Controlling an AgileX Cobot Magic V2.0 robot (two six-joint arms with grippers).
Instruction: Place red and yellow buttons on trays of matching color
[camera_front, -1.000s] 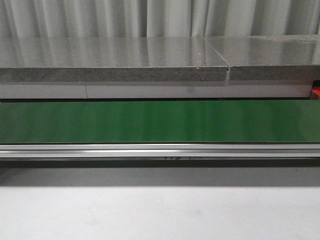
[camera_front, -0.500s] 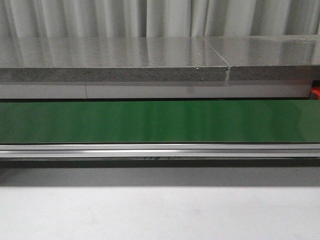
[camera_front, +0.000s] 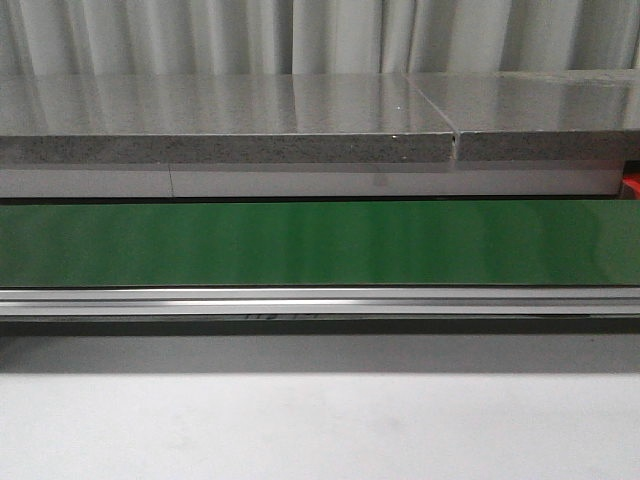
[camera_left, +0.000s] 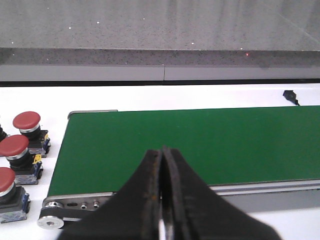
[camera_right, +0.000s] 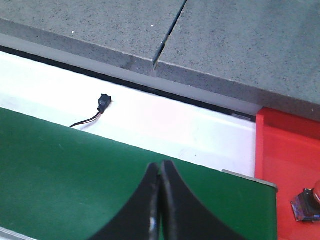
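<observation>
Three red buttons stand in a row on the white table beside the end of the green belt (camera_left: 190, 145): one (camera_left: 27, 122), a second (camera_left: 14, 147) and a third (camera_left: 5, 181) cut off by the frame edge. My left gripper (camera_left: 162, 151) is shut and empty, hanging over the belt's near edge. The right gripper (camera_right: 160, 165) is shut and empty too, above the belt (camera_right: 75, 170) near its other end. A red tray (camera_right: 287, 165) lies past that end, with part of a button (camera_right: 307, 202) on it at the frame edge. No yellow button or yellow tray shows.
The front view shows the green belt (camera_front: 320, 243), its aluminium rail (camera_front: 320, 300) and a grey stone counter (camera_front: 220, 110) behind; neither arm appears there. A small black connector on thin wires (camera_right: 102, 102) lies on the white table behind the belt.
</observation>
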